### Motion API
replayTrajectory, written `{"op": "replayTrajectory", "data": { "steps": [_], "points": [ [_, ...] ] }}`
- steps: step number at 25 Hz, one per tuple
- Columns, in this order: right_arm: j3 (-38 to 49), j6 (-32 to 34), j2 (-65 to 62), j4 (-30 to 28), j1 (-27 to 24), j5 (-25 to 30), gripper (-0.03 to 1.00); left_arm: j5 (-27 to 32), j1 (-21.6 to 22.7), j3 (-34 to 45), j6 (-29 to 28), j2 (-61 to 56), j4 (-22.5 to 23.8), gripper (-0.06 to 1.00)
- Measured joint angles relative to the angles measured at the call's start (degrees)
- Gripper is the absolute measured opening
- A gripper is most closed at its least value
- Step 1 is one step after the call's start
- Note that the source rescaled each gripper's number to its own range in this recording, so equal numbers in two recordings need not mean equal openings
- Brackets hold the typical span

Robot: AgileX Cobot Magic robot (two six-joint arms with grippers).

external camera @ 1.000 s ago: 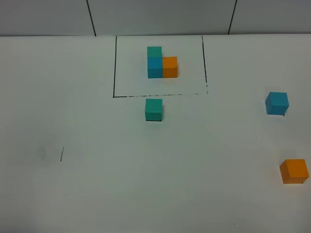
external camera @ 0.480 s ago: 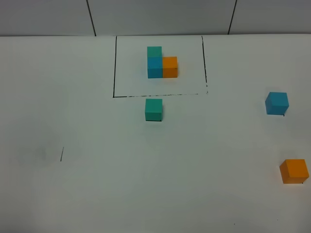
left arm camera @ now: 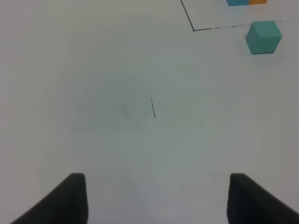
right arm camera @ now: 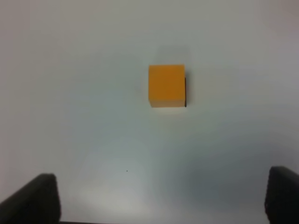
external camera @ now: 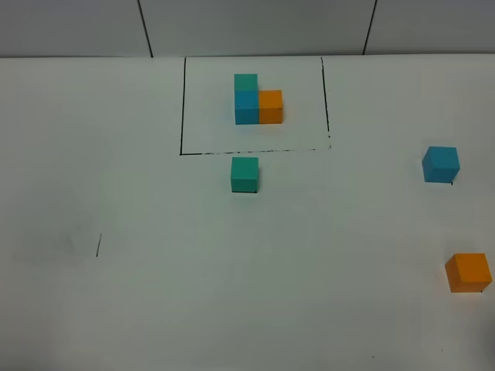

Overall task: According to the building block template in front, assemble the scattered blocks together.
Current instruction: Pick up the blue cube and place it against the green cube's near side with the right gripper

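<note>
No loose block is picked up yet, so the job is at its start. The right claw [right arm camera: 161, 198] is wide open and holds nothing. The orange block [right arm camera: 167, 85] sits ahead of it, not between the jaws. I think the claw must next go forward and down until the jaws stand on both sides, then squeeze. The left claw [left arm camera: 163, 198] is open and empty too. Farther off are the blue block [external camera: 441, 164], the green block [external camera: 244, 174] just outside the black line, and the template [external camera: 257, 100].
</note>
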Motion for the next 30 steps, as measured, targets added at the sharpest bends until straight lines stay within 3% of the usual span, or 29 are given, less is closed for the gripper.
{"op": "replayTrajectory", "data": {
  "steps": [11, 18, 24, 30],
  "points": [
    [-11.8, -0.1, 35.1, 2.0, 0.1, -13.1, 0.77, 0.0, 0.0, 0.0, 0.0, 0.0, 0.0, 0.36],
    [-21.7, 0.8, 56.6, 2.0, 6.6, -20.8, 0.77, 0.0, 0.0, 0.0, 0.0, 0.0, 0.0, 0.36],
    [-33.2, 6.9, 71.5, -4.3, 9.1, -20.4, 0.77, 0.0, 0.0, 0.0, 0.0, 0.0, 0.0, 0.36],
    [-38.8, 7.8, 80.0, -8.7, 9.1, -19.2, 0.77, 0.0, 0.0, 0.0, 0.1, 0.0, 0.0, 0.36]
  ]
}}
